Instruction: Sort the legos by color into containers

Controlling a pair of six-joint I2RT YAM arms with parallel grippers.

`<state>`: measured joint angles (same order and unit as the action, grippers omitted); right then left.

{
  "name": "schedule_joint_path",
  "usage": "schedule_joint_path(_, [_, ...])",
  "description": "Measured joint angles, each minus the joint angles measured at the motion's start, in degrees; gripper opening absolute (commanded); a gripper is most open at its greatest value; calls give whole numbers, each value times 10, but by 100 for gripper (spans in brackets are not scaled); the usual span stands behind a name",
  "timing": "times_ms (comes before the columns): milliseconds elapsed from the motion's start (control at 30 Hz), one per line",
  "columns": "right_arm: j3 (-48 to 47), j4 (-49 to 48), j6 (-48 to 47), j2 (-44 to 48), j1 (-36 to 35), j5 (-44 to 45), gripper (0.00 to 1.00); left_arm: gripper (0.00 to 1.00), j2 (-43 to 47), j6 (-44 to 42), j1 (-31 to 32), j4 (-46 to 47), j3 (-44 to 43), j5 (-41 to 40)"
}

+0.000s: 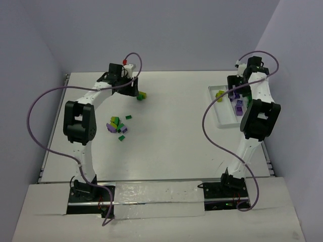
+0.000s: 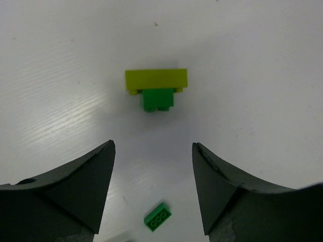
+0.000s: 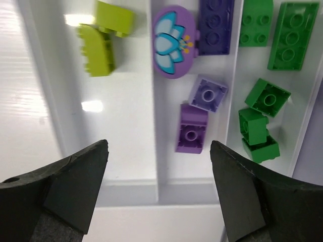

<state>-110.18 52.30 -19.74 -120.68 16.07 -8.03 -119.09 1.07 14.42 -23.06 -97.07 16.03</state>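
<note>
My left gripper [image 2: 153, 151] is open and empty above the table. Just ahead of it lies a yellow-green brick [image 2: 156, 79] joined to a dark green brick [image 2: 157, 100]; they also show in the top view [image 1: 143, 95]. A small dark green brick [image 2: 157, 217] lies between the fingers. A loose pile of green, yellow-green and purple bricks [image 1: 117, 128] lies on the left part of the table. My right gripper [image 3: 159, 151] is open and empty over the white trays [image 1: 220, 112]. One holds yellow-green bricks [image 3: 103, 43], the middle one purple bricks [image 3: 192, 128], the right one dark green bricks [image 3: 265, 101].
Purple cables loop from both arms over the table. The trays stand near the table's right edge, by the right wall. Two green bricks lie apart from the pile.
</note>
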Motion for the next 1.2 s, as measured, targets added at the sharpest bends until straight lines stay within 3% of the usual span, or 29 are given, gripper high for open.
schedule_joint_path(267, [-7, 19, 25, 82, -16, -52, 89, 65, -93, -1, 51, 9, -42, -35])
schedule_joint_path(667, [-9, 38, 39, 87, -28, -79, 89, 65, -140, -3, 55, 11, -103, -112])
schedule_joint_path(1200, [-10, 45, 39, 87, -32, -84, 90, 70, -143, -112, 57, 12, -79, -75])
